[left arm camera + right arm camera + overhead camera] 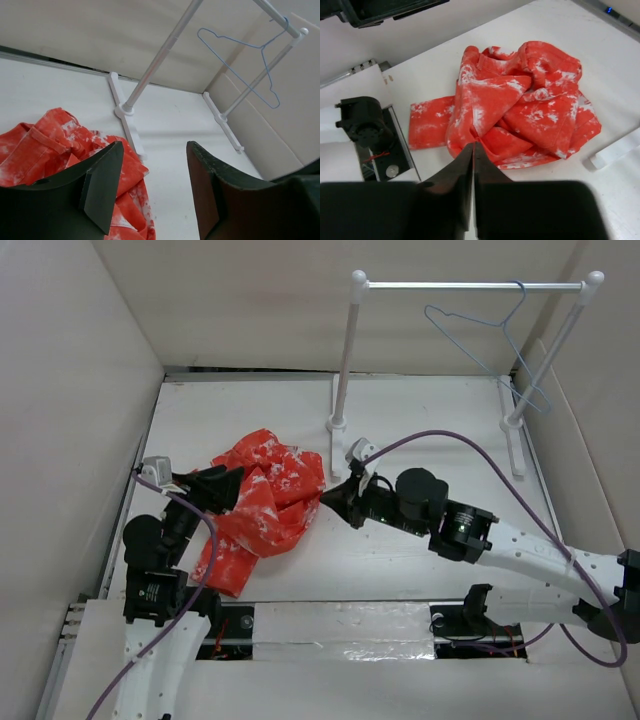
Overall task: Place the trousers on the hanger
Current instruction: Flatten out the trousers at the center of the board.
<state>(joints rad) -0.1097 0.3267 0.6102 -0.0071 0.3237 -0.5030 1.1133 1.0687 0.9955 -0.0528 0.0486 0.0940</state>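
The orange-red trousers [270, 490] lie crumpled in a heap on the white table, left of centre, with one leg trailing toward the near edge. My left gripper [235, 485] hovers over the heap's left side, open; in the left wrist view its fingers [107, 175] stand wide apart with nothing between them and the trousers [45, 145] below to the left. My right gripper [328, 502] is at the heap's right edge, its jaws pressed together on nothing. The blue-grey wire hanger [500, 326] [262, 48] hangs by its hook from the rail at the back right.
A white two-post rail stand [470, 285] stands at the back right, its feet on the table; one foot [615, 152] lies close to the trousers. Cardboard walls enclose the table on the left, back and right. A purple cable [470, 445] loops over the right arm.
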